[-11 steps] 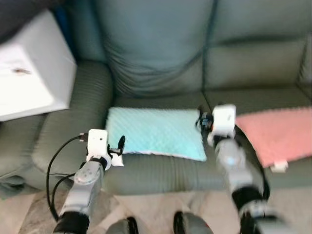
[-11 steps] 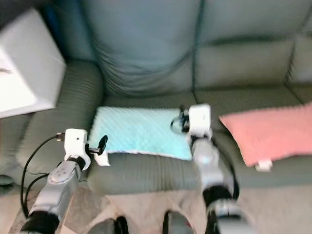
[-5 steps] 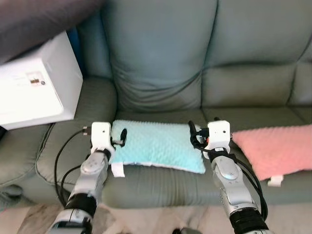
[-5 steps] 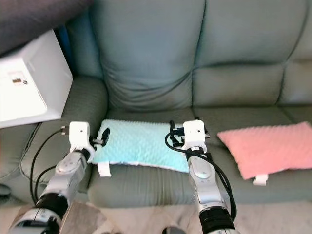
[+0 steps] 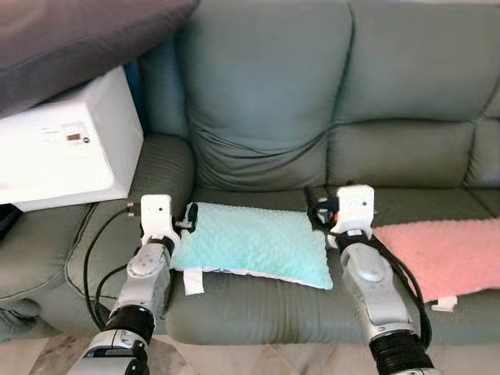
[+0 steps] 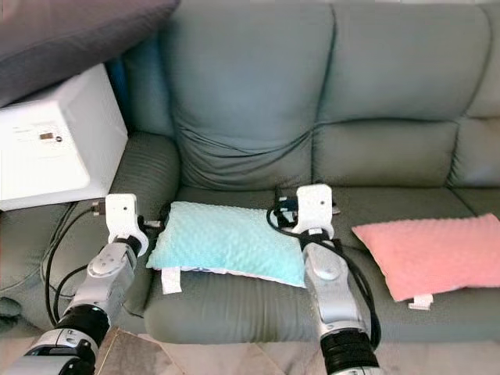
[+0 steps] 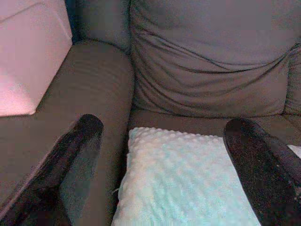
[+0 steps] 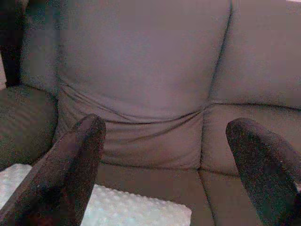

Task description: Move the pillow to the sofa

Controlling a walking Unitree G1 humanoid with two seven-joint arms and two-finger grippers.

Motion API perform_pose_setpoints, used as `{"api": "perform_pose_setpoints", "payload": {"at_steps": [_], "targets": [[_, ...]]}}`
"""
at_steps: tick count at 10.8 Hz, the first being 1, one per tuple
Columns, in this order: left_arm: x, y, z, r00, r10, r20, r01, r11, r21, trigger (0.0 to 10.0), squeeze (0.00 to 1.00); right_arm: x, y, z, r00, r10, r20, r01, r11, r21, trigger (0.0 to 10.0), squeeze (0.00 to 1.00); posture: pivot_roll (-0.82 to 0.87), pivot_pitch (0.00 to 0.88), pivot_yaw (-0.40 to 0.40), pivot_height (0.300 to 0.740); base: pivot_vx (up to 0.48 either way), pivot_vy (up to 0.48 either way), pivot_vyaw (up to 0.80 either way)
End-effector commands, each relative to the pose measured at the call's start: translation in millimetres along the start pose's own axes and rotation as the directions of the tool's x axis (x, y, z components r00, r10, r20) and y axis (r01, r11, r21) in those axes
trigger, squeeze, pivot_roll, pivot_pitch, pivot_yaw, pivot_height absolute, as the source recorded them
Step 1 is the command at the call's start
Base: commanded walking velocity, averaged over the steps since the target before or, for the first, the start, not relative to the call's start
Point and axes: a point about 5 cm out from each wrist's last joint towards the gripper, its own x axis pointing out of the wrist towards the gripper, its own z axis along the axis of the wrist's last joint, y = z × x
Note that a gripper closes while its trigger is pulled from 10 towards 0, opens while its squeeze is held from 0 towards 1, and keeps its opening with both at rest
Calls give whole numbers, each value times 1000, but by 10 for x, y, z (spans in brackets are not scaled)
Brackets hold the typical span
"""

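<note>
A teal dimpled pillow (image 5: 250,244) lies flat on the left seat of the grey-green sofa (image 5: 266,94), a white tag hanging over the seat's front edge. My left gripper (image 5: 189,214) stands open at the pillow's far left corner. In the left wrist view its two black fingers (image 7: 70,155) spread wide over the pillow (image 7: 188,179). My right gripper (image 5: 321,211) is open at the pillow's far right corner. From the right wrist camera, the fingers (image 8: 75,160) straddle the backrest, and the pillow (image 8: 117,207) lies low between them. Neither gripper holds anything.
A pink pillow (image 5: 445,254) lies on the seat to the right. A white box (image 5: 66,144) stands on the sofa's left armrest under a dark grey cushion (image 5: 78,39). Black cables trail from both wrists.
The camera has tilted up, so more of the backrest shows. My left gripper has risen at the pillow's left end. The pillow still lies on the seat.
</note>
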Motion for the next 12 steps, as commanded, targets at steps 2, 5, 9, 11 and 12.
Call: {"api": "perform_pose_setpoints", "payload": {"at_steps": [2,5,9,11,12], "targets": [[35,-81,38,1000,-24,16,24,1000,-5,10000,0,33,-101,110,1000,-22,17,22,1000,2,10000,1000,-239,0,-19,740,0,0,0],[65,-201,44,998,-53,20,54,998,-18,10000,0,37,-112,146,1000,-15,9,15,1000,3,10000,1000,-255,0,-43,740,0,0,0],[5,-150,-53,999,-50,7,50,999,-13,10000,0,124,223,188,995,102,18,-102,995,15,10000,1000,-201,0,-38,740,0,0,0],[33,-237,-54,998,-61,-8,60,998,-34,10000,0,92,206,139,997,79,-3,-79,997,23,10000,878,-194,0,-40,740,0,0,0],[38,-289,-73,997,-77,-26,76,996,-49,10000,0,53,211,140,996,87,-3,-87,996,23,10000,0,-213,0,-38,740,0,0,0]]}}
